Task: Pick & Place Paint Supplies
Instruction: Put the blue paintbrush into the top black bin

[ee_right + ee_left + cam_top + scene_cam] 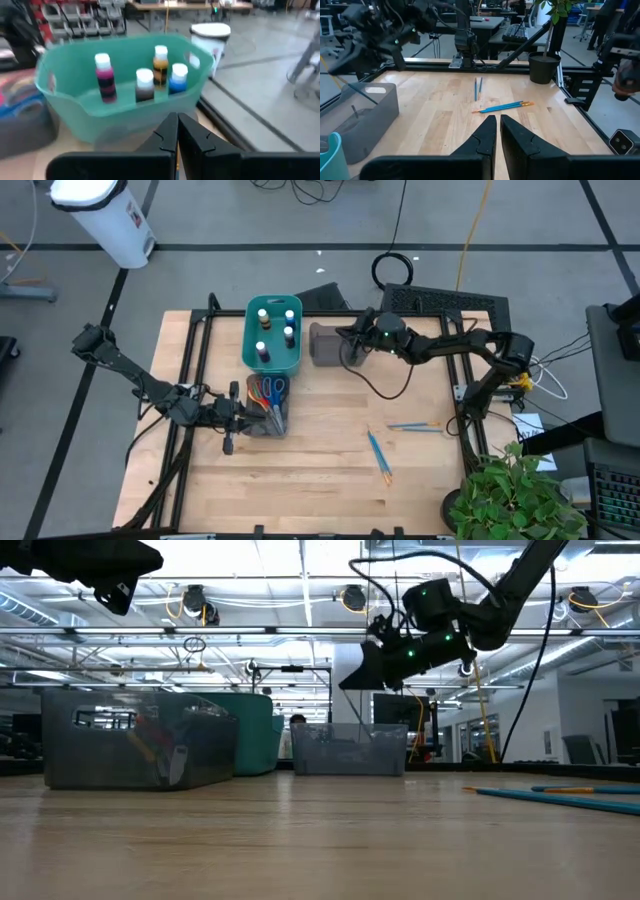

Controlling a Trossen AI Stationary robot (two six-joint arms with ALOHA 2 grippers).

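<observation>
While four white-capped paint bottles (276,325) stand in the teal bin (252,345) at upper centre, scissors (266,392) fill the grey bin (279,423) below, brushes (380,454) lie lower right on the worktop (330,470), and the left claw (240,418) is clenched empty and the right claw (342,338) holds a brush.

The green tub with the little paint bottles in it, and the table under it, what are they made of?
The teal tub looks like smooth moulded plastic: one even colour, rounded rim, soft sheen. The paint bottles inside seem plastic too, with white caps; the colour you see may be paint showing through, though that is hard to tell. The table looks like pale wood, with long plank lines and grain, edged by a dark frame.
</observation>
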